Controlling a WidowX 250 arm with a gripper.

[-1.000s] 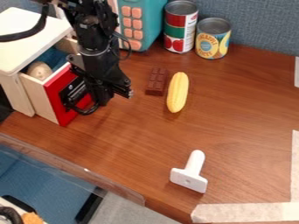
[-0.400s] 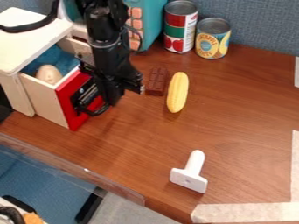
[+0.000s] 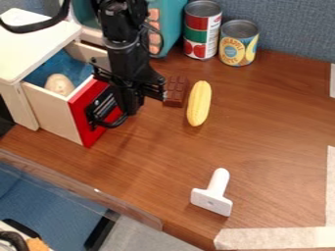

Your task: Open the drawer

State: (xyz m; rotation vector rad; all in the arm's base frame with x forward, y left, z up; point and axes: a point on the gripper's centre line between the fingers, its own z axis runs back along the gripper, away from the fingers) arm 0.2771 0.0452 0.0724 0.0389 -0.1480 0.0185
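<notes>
Arm (image 3: 126,55) enters at top edge, left of center in camera view. Black links run near vertical, slight lean, lower end a bit toward view right. Thin cable (image 3: 161,38) bows out on the arm's view-right side. Gripper (image 3: 131,107) at the bottom of the arm, pointing down, left of center and above mid-height in the view.

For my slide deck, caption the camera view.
A black gripper at the red front of an open wooden drawer, an egg-shaped object inside.
</notes>
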